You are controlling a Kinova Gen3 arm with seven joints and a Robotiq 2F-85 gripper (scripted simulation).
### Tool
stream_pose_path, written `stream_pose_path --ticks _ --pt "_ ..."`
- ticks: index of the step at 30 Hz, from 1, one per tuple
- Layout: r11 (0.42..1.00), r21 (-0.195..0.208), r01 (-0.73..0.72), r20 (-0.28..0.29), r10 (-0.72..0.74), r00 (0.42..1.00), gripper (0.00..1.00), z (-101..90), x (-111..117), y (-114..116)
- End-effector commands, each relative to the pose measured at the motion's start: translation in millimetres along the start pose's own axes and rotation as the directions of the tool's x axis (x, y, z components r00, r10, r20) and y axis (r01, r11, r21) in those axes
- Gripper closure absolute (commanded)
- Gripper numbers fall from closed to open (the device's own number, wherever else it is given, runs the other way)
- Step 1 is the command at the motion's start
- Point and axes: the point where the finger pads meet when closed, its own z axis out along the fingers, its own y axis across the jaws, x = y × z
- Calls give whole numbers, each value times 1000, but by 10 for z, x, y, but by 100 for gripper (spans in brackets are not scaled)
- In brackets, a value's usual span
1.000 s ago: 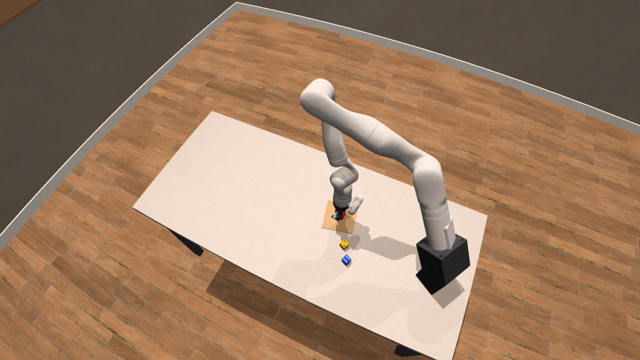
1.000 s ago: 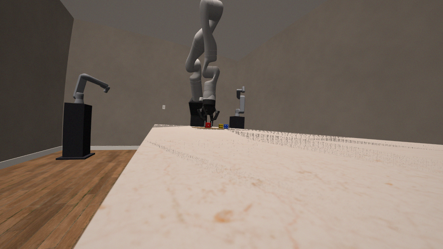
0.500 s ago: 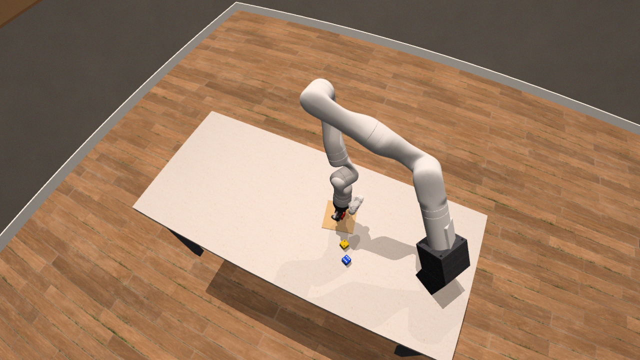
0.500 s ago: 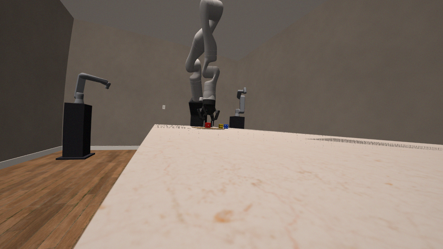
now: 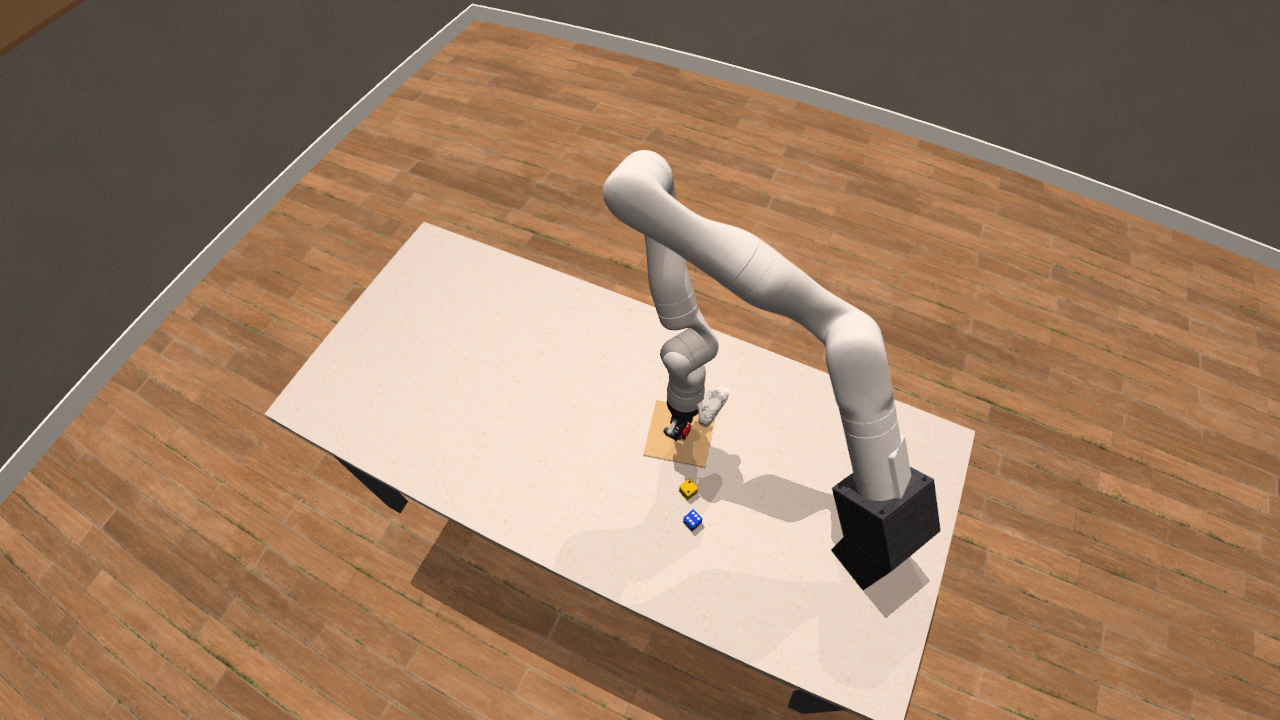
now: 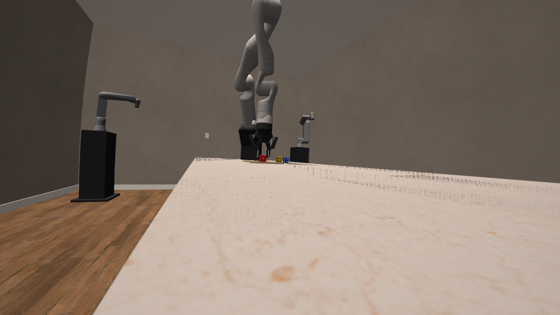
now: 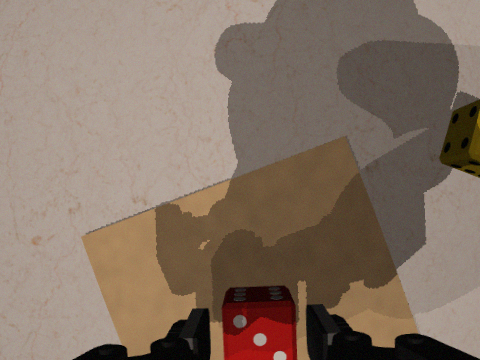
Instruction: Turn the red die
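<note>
The red die (image 7: 260, 339) rests on the tan mat (image 7: 267, 234), inside its edges. The face toward the wrist camera shows three pips, and the far side face shows several. My gripper (image 7: 258, 328) points down over the die with one finger on each side. The fingers are open, and a narrow strip of mat shows between each finger and the die. In the overhead view the gripper (image 5: 680, 428) hides most of the red die (image 5: 686, 430) on the mat (image 5: 664, 444). The low side view shows the die (image 6: 262, 158) under the gripper (image 6: 264, 153).
A yellow die (image 5: 688, 488) and a blue die (image 5: 692, 520) lie on the table beyond the mat, toward the front edge. They also show in the side view as yellow (image 6: 279, 159) and blue (image 6: 285, 159). The yellow die (image 7: 464, 139) shows at the wrist view's right edge.
</note>
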Motion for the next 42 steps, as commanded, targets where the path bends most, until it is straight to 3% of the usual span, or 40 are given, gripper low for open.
stream_pose_path --ticks 1,7,15,28,29,42 --pt "1000 -4 4 7 -4 1000 54 -191 -32 24" --pt "1000 -4 4 7 -4 1000 54 -473 -30 23" --pt "1000 -4 4 7 -4 1000 54 -664 -29 22" --pt "1000 -4 4 7 -4 1000 54 -759 -28 22" --pt "1000 -4 4 7 -4 1000 0 -759 -28 22" --pt "1000 -4 4 7 -4 1000 0 -759 -28 22"
